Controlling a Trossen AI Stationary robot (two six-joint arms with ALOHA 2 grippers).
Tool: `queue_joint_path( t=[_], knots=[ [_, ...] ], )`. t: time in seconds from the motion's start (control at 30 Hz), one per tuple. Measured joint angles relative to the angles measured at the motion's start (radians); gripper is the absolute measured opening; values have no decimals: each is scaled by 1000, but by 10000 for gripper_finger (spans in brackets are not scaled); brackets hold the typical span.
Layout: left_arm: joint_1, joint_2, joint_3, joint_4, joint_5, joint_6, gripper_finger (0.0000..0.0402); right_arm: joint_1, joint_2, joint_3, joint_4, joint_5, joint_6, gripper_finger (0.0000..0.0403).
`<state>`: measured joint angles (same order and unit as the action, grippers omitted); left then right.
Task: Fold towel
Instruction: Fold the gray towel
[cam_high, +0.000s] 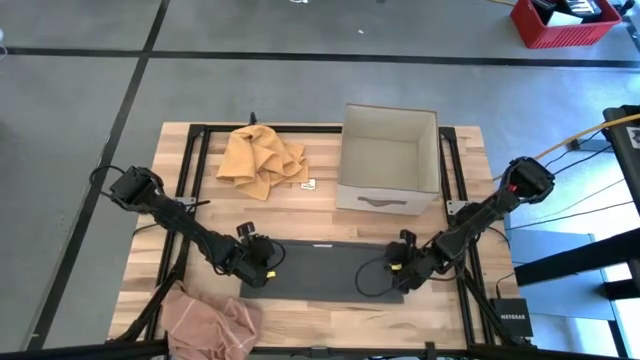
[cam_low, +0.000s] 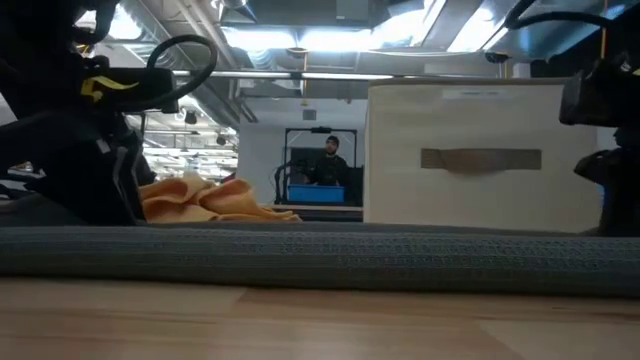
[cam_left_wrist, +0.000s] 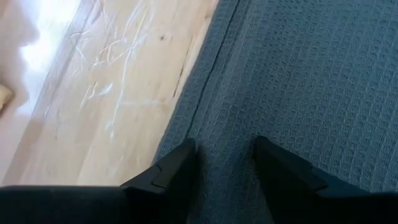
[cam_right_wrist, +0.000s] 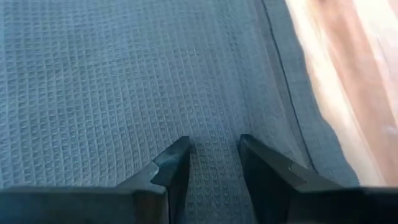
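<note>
Towel (cam_high: 325, 268), dark grey with a waffle weave, lies flat as a long rectangle on the wooden surface (cam_high: 330, 222), near the front edge and between the two arms.

Left claw (cam_high: 258, 266) is positioned at the left end of the towel. In the left wrist view its fingers (cam_left_wrist: 177, 171) stand apart, tips pressed down on the weave just inside the hemmed edge, with a strip of cloth visible between them. Whether cloth is pinched cannot be told.

Right claw (cam_high: 402, 268) is positioned at the right end of the towel. In the right wrist view its fingers (cam_right_wrist: 171, 165) also stand apart, tips resting on the fabric near the hemmed edge, cloth showing in the gap. A grip cannot be confirmed.

Other items on the surface:
- Orange cloth (cam_high: 260, 157), crumpled, at the rear left.
- Open white box (cam_high: 388, 158) with a front handle slot, at the rear, right of the orange cloth and apart from it.
- Pink cloth (cam_high: 210, 320), bunched at the front left corner.

In the low view a person (cam_low: 328, 165) appears far behind the surface, and the towel spans the picture as a low grey band
</note>
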<state>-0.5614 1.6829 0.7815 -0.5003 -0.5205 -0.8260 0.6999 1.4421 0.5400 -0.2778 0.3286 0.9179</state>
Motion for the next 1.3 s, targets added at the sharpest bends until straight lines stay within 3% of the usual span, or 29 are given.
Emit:
queue_joint_path(
  t=[0.27,0.43,0.57,0.7,1.03,1.3],
  knots=[
    [11,-28,48,-39,-13,110,159,1,-121,112,-31,24,-19,143],
    [17,-60,150,10,-75,218,159,41,-155,145,-44,44,154,143],
    [25,-58,179,254,-78,394,159,114,-135,119,-10,-2,259,143],
    [53,-55,179,435,25,530,159,185,-131,97,-7,-43,447,151],
    [133,43,178,527,113,546,159,277,-131,-68,57,156,836,245],
    [139,142,178,544,122,530,159,267,-104,-160,199,230,929,256]
  ],
)
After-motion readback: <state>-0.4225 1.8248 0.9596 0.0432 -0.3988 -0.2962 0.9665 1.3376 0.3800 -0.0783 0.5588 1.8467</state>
